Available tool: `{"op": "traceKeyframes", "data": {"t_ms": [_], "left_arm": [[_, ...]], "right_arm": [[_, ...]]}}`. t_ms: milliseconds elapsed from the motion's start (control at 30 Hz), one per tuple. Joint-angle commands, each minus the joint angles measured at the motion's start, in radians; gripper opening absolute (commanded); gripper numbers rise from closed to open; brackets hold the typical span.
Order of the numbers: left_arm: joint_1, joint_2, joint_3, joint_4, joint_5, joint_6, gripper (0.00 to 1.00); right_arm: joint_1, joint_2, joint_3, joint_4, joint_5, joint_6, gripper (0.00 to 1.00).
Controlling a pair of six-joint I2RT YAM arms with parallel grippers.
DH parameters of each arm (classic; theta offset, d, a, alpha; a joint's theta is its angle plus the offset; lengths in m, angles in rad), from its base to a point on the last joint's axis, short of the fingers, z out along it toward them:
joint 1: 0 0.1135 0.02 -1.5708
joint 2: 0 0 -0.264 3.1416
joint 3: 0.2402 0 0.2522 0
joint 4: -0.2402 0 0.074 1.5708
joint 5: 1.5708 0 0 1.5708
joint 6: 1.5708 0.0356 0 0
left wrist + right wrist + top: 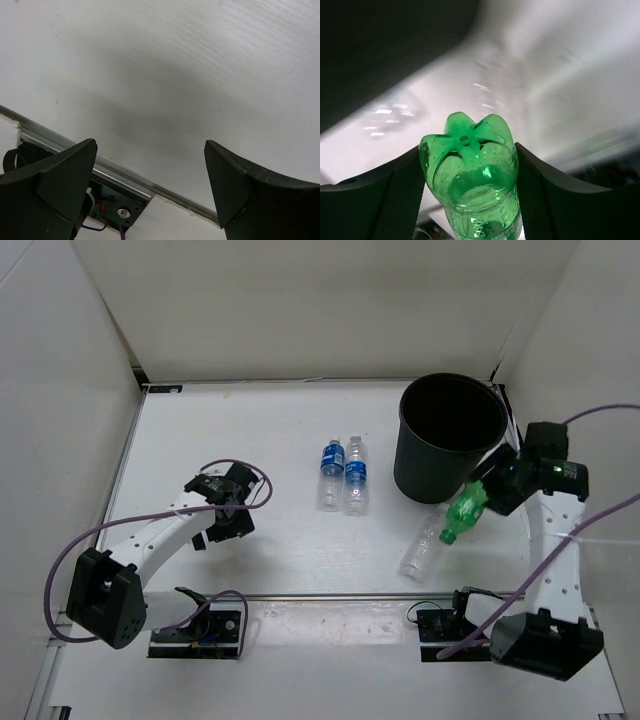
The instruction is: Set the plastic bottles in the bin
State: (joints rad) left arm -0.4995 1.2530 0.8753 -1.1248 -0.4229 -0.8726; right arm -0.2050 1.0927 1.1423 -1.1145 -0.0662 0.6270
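Overhead, wrist close-ups; green bottle [465, 512] shared

1. This is a robotics lab test cell: a white tabletop [250, 550] is boxed in by plain white walls [320, 300] at the back and both sides.
2. Two white-and-black robot arms, the left arm [160, 535] and the right arm [560, 550], are bolted at its near edge, with purple cables [605, 409] looping loose from them.
3. A bare aluminium rail [330, 595] crosses the tabletop by the bases; the left wrist view shows exposed wiring [102, 212] beneath it.
4. The only objects are a black bin [450, 440] and small plastic bottles [345, 475], and the right hand [470, 165] clamps the green bottle [470, 190].
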Motion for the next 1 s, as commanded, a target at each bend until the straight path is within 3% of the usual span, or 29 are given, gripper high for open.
{"op": "traceKeyframes", "data": {"t_ms": [0, 100, 200, 333, 367, 400, 433, 467, 500, 567, 633, 833, 900, 967], "left_arm": [[-0.004, 0.000, 0.044, 0.022, -0.013, 0.004, 1.00], [-0.004, 0.011, 0.044, 0.031, -0.004, 0.004, 1.00], [-0.004, 0.022, 0.053, 0.031, -0.004, 0.004, 1.00], [-0.004, 0.031, 0.065, 0.022, -0.004, 0.004, 1.00], [-0.004, 0.031, 0.077, 0.013, -0.004, 0.004, 1.00], [-0.004, 0.043, 0.094, 0.013, -0.004, 0.004, 1.00], [-0.004, 0.043, 0.094, -0.001, -0.004, 0.004, 1.00], [-0.004, 0.043, 0.109, -0.016, -0.013, 0.004, 1.00], [-0.004, 0.052, 0.110, -0.016, -0.022, 0.004, 1.00], [-0.004, 0.052, 0.119, -0.027, -0.022, -0.006, 1.00], [-0.004, 0.042, 0.119, -0.027, -0.031, -0.006, 1.00], [-0.004, 0.033, 0.091, -0.027, -0.013, -0.026, 1.00], [-0.004, 0.033, 0.091, -0.027, -0.013, -0.026, 1.00], [-0.004, 0.033, 0.091, -0.027, -0.013, -0.026, 1.00]], "right_arm": [[0.004, -0.059, 0.244, 0.097, -0.124, -0.010, 0.00], [0.004, 0.005, 0.449, 0.237, -0.153, -0.019, 0.02], [0.004, 0.178, 0.679, 0.251, -0.133, -0.044, 0.05], [0.015, 0.406, 0.896, 0.251, -0.198, -0.069, 0.17], [0.015, 0.462, 0.918, 0.251, -0.198, -0.055, 0.23], [0.015, 0.482, 0.947, 0.251, -0.208, -0.055, 0.38], [0.015, 0.512, 0.959, 0.251, -0.225, -0.046, 0.43], [0.015, 0.512, 0.959, 0.251, -0.234, -0.046, 0.50], [0.015, 0.512, 0.959, 0.260, -0.234, -0.046, 0.66], [0.015, 0.489, 0.930, 0.271, -0.236, -0.056, 0.79], [0.015, 0.429, 0.900, 0.271, -0.190, -0.067, 1.00], [0.041, 0.244, 0.754, 0.223, -0.145, -0.040, 1.00], [0.059, 0.125, 0.630, 0.232, -0.196, -0.006, 1.00], [0.093, 0.029, 0.405, 0.260, -0.205, 0.023, 1.00]]}}
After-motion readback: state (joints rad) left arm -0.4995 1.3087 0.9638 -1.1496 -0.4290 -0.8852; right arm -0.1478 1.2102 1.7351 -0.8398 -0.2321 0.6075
